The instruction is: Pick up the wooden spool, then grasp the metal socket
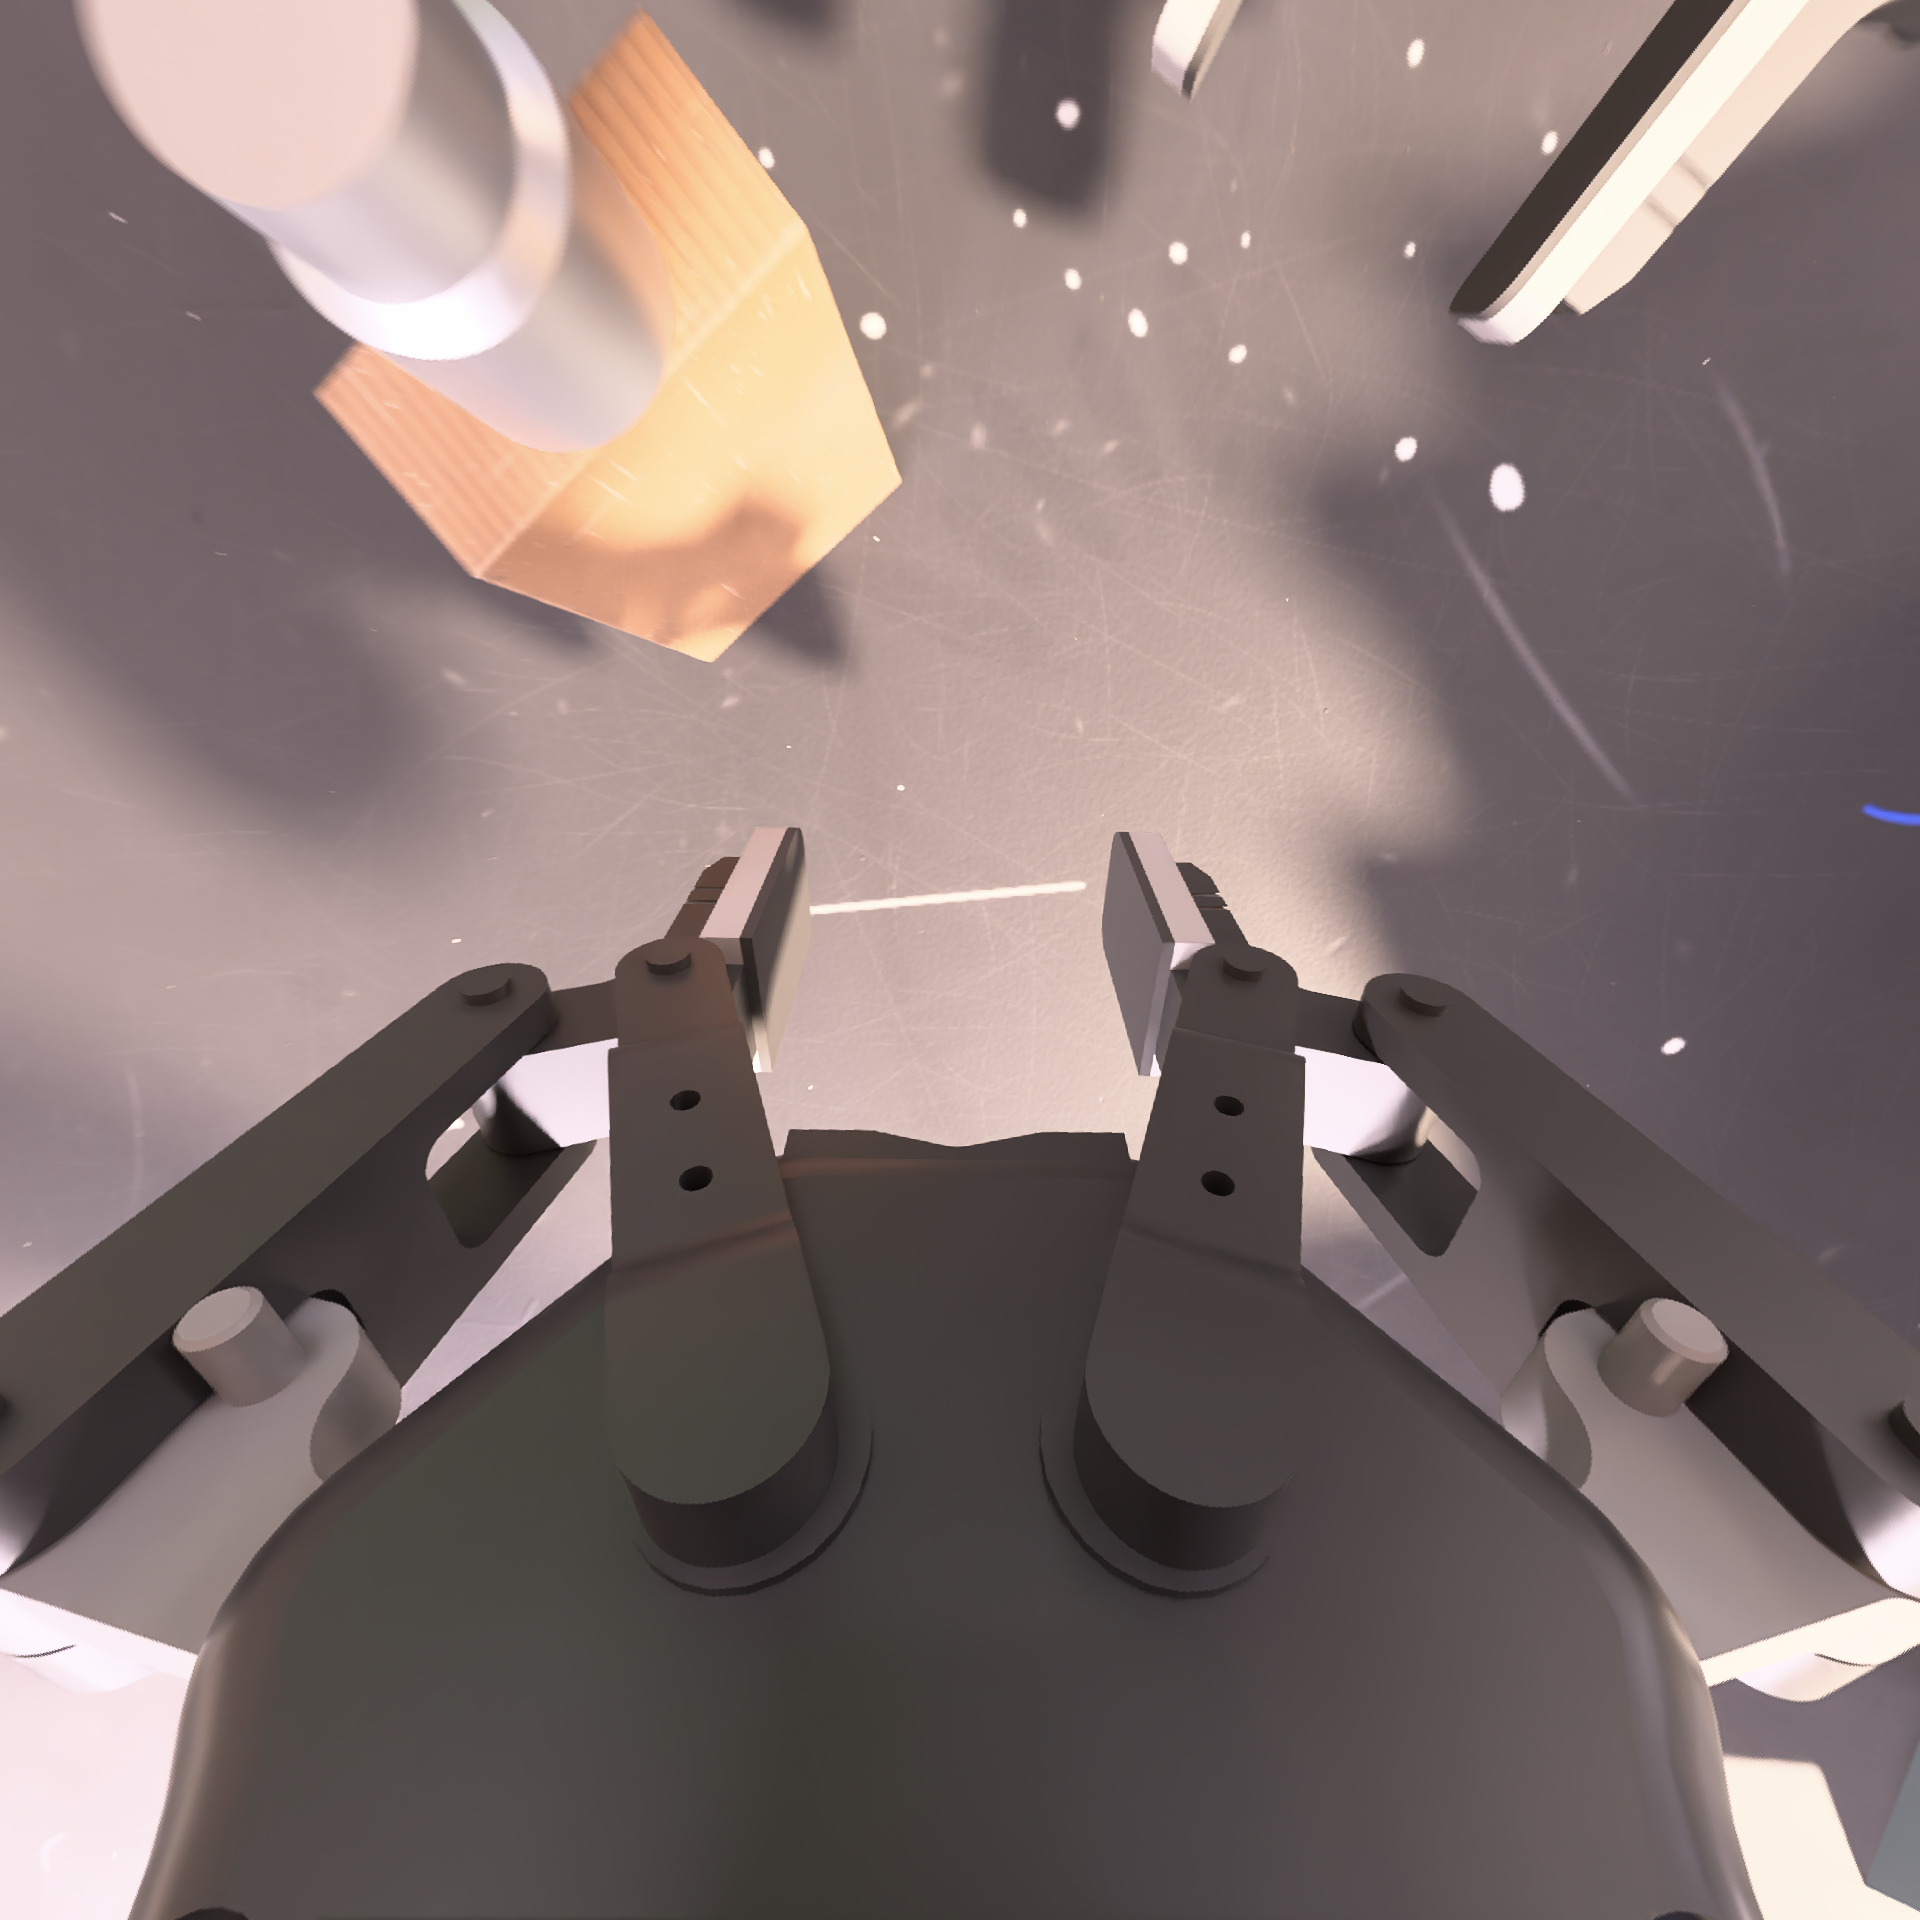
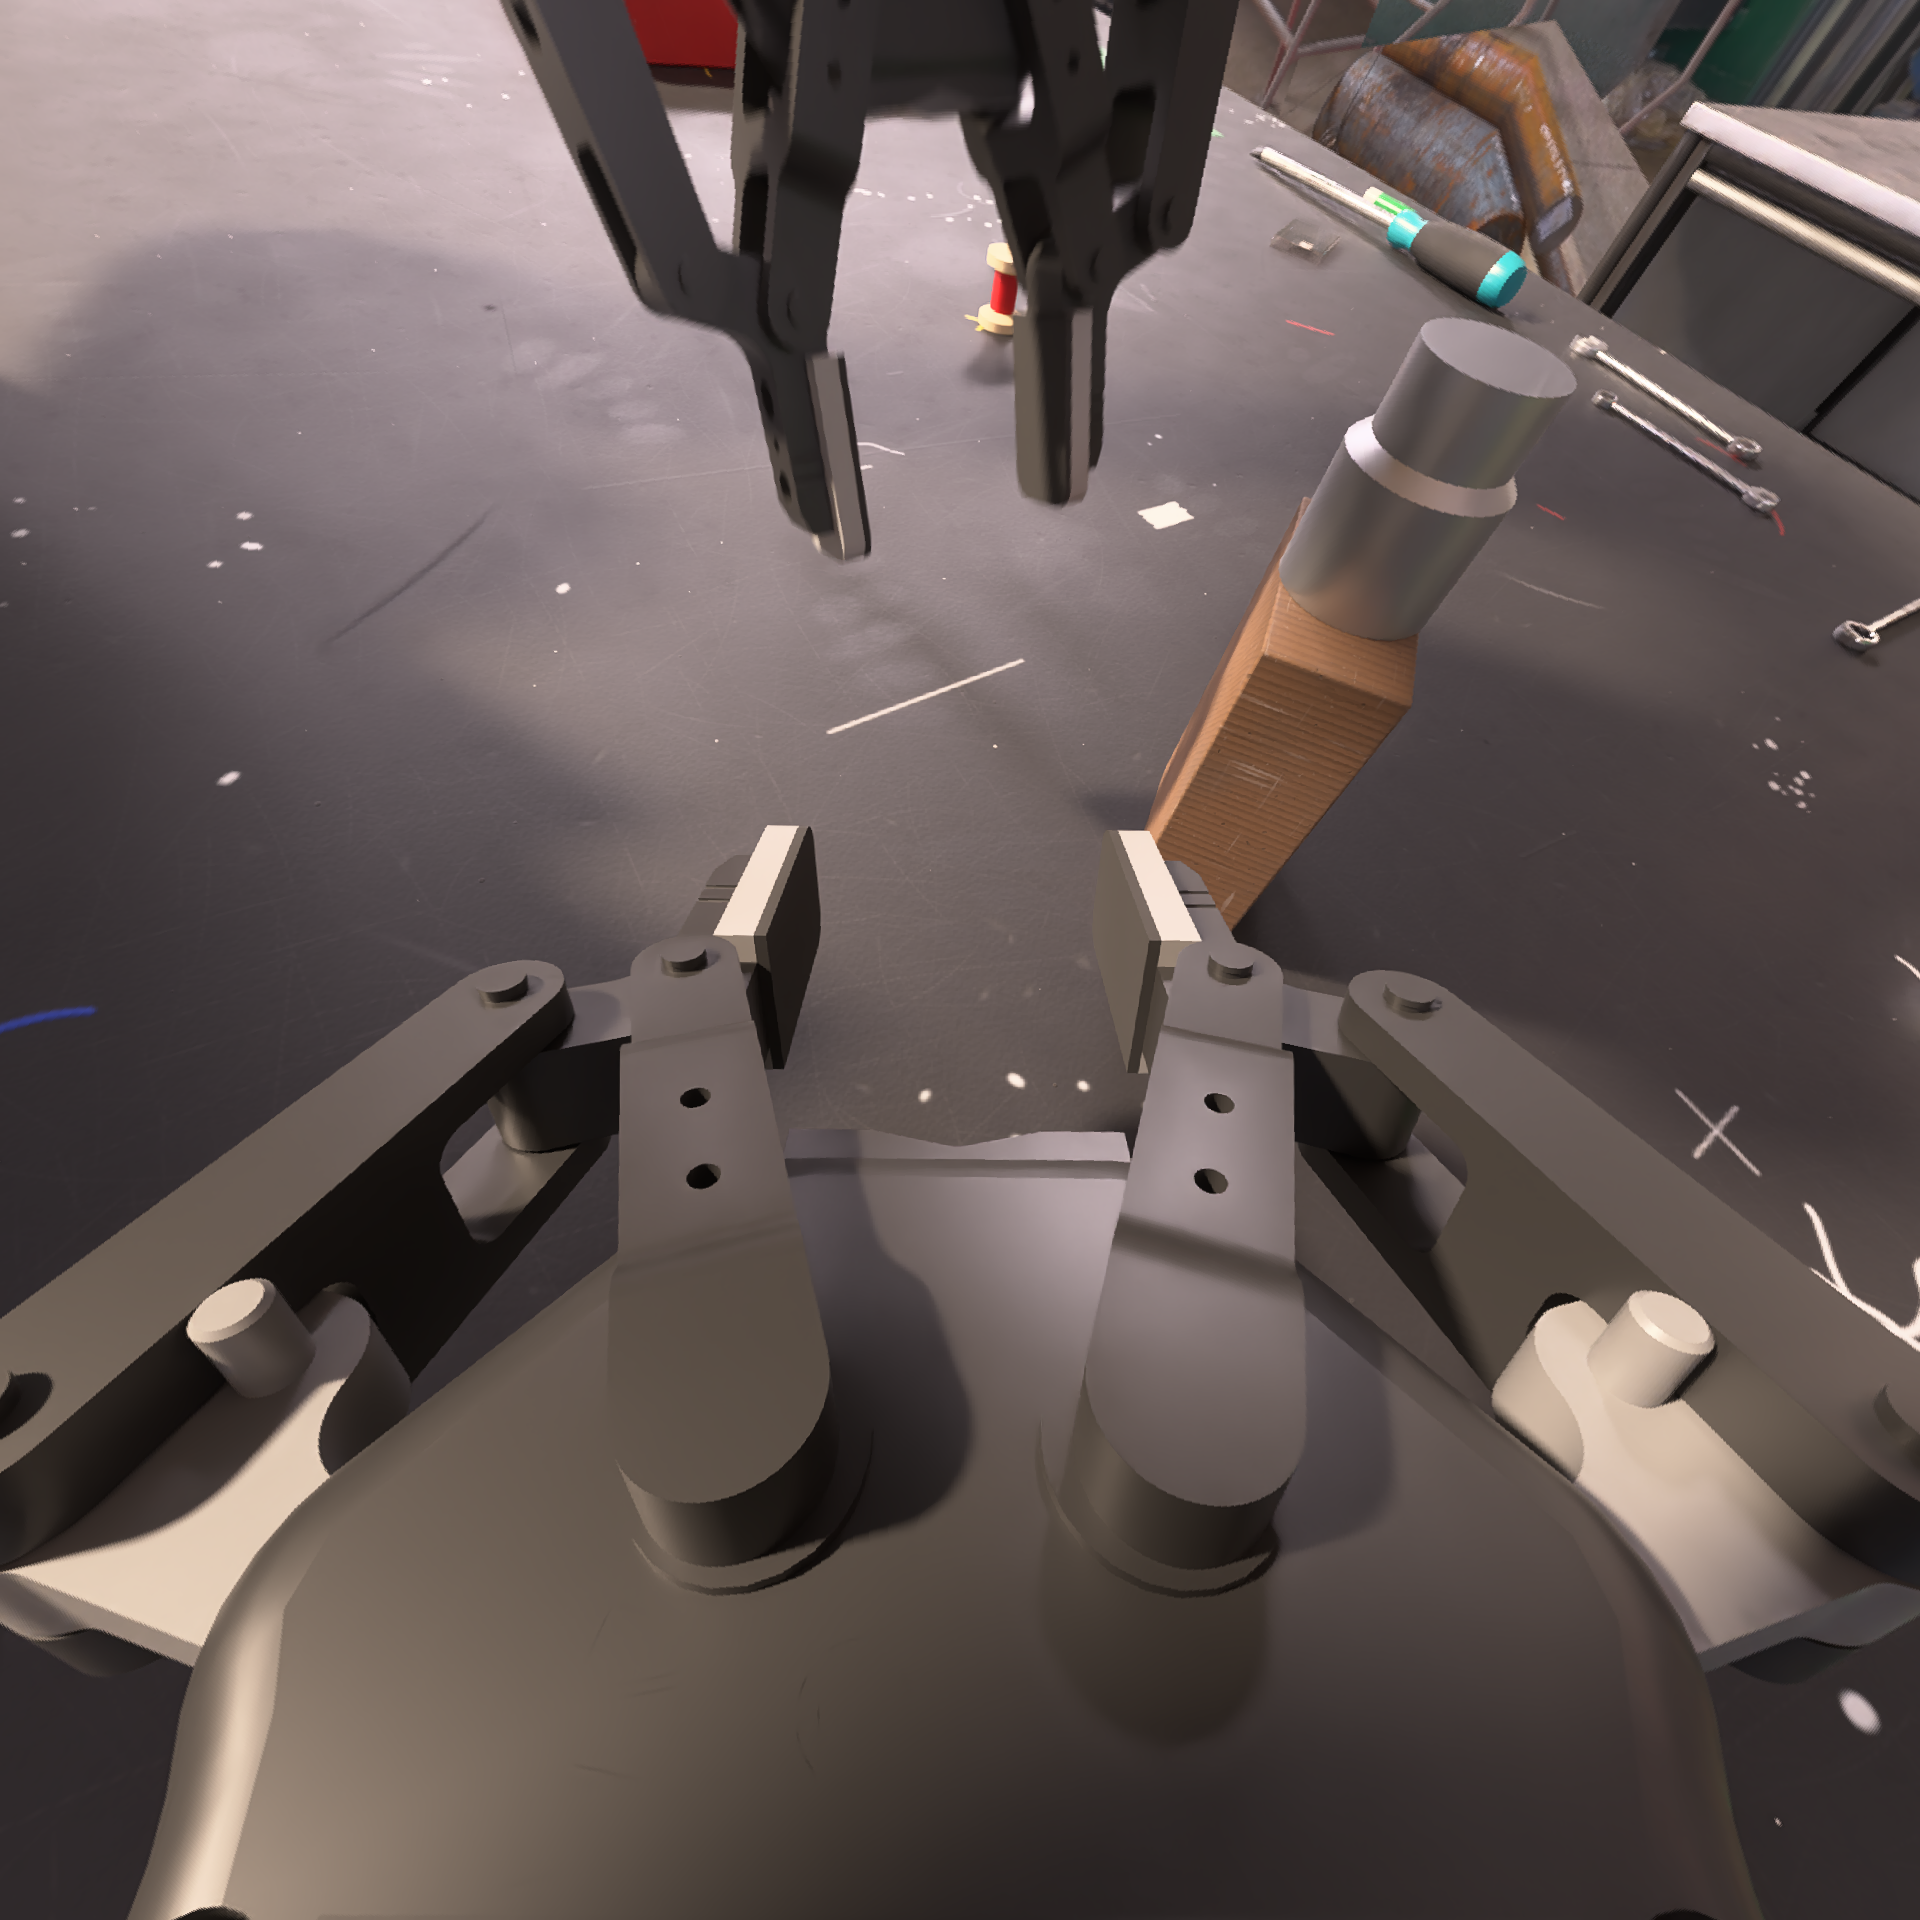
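Observation:
The wooden spool [image 2: 1001,291], small with cream ends and a red middle, stands on the dark table [image 2: 468,675] far ahead in the right wrist view, partly behind a finger of the left gripper. The metal socket [image 2: 1423,478], a stepped grey cylinder, stands upright on a wooden block [image 2: 1288,727] to the right. In the left wrist view the socket [image 1: 395,208] and block [image 1: 665,436] are at upper left. My left gripper [image 1: 956,914] is open and empty above bare table; it also shows in the right wrist view [image 2: 940,509]. My right gripper [image 2: 956,914] is open and empty, its right finger close to the block's base.
A screwdriver [image 2: 1455,249] with teal bands, two wrenches [image 2: 1673,416] and a rusty pipe [image 2: 1455,125] lie at the back right. A red box [image 2: 686,31] is at the far edge. The right gripper's fingers [image 1: 1621,177] show at the left wrist view's upper right.

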`<action>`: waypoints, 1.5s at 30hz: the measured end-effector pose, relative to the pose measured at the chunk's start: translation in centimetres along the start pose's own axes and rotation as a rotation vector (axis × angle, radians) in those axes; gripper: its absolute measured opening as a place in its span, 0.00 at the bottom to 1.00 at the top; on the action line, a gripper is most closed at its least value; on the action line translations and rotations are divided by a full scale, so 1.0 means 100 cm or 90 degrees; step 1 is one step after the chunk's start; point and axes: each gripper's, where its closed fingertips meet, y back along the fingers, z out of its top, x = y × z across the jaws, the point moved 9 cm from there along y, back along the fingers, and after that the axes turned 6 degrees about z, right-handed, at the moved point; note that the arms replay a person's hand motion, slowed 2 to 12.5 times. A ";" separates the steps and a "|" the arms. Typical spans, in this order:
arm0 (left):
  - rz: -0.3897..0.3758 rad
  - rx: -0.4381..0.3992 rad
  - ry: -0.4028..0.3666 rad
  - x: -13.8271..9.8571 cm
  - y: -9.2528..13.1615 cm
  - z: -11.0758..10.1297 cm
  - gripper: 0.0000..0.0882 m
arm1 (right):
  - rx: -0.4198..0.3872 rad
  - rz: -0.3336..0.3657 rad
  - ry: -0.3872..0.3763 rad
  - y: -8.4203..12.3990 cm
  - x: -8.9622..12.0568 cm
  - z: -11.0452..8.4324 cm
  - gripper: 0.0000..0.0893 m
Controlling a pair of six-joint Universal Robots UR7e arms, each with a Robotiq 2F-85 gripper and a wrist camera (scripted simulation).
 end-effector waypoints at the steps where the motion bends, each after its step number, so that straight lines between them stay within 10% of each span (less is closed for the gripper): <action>1: 0.004 -0.011 0.001 0.002 0.006 0.000 0.59 | 0.000 0.000 0.000 0.000 0.000 0.000 0.54; 20: 0.167 -0.114 0.105 0.111 0.120 -0.080 0.57 | 0.001 0.012 -0.010 -0.004 0.001 -0.001 0.54; 33: 0.186 0.006 0.194 0.161 0.090 -0.174 0.56 | 0.002 0.009 -0.018 -0.005 -0.001 -0.002 0.54; 45: 0.135 0.077 0.212 0.163 0.048 -0.219 0.59 | 0.006 0.010 -0.023 -0.007 -0.002 -0.004 0.54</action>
